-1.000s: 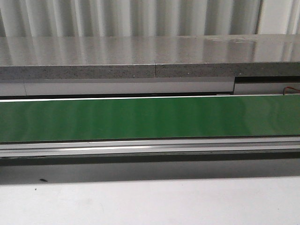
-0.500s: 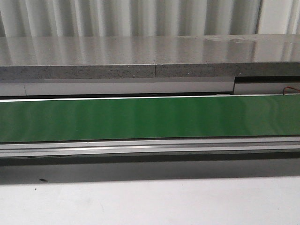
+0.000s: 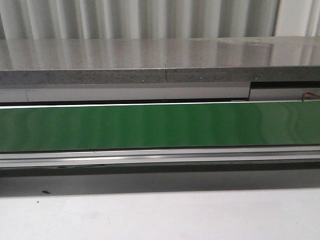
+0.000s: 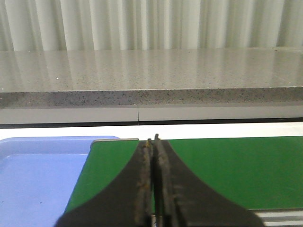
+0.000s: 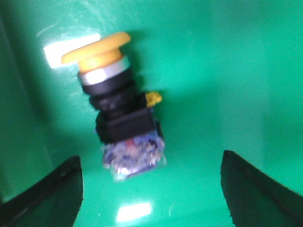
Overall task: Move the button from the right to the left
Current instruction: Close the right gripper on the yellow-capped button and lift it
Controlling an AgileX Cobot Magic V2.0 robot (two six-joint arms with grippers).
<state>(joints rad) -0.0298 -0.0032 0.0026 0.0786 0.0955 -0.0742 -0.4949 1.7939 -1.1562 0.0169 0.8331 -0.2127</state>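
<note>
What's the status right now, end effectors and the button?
Left end effector shut, empty, over green belt beside blue tray. Right end effector open, fingers either side of button, not touching. Button lying on green surface. Nothing in the way.

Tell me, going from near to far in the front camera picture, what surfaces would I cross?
White table → metal rail → green conveyor belt → grey speckled counter → pale corrugated wall.

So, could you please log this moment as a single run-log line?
right gripper: open, above button | button: lying on green surface, ungrasped | left gripper: shut, empty, over green belt beside blue tray
</note>
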